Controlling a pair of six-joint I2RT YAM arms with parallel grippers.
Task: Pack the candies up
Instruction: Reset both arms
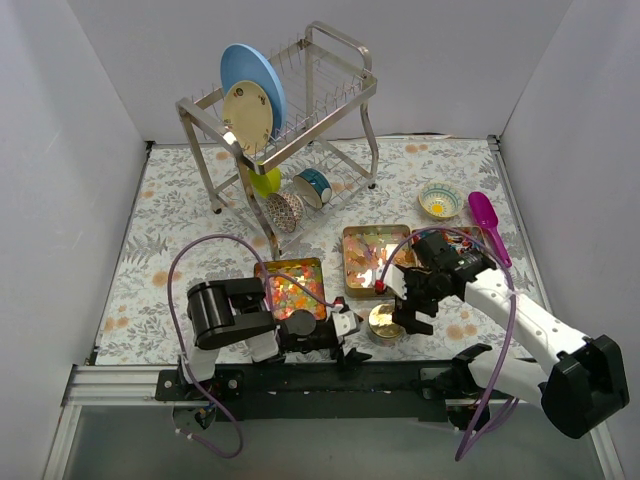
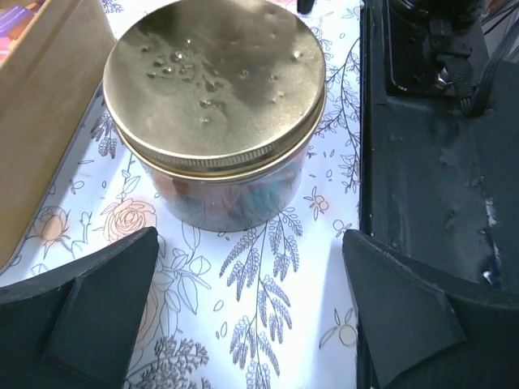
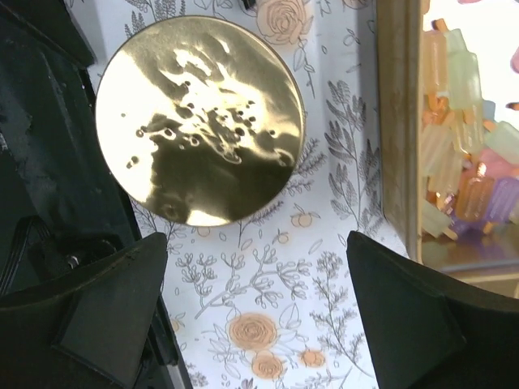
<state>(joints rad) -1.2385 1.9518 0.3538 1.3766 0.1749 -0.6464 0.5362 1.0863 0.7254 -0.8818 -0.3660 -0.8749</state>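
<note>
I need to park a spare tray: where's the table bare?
Bare cloth runs from the left wall to the dish rack and left tray. A smaller patch lies behind the bowl. Crowded: front middle, around the jar, left gripper and right gripper.

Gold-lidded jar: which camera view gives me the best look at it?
The left wrist view is best. The jar sits in the upper middle of the frame, with its gold lid, threaded rim and clear wall with coloured contents all visible. The right wrist view shows only the lid, from straight above. The top external view shows the jar small and washed out by glare.
</note>
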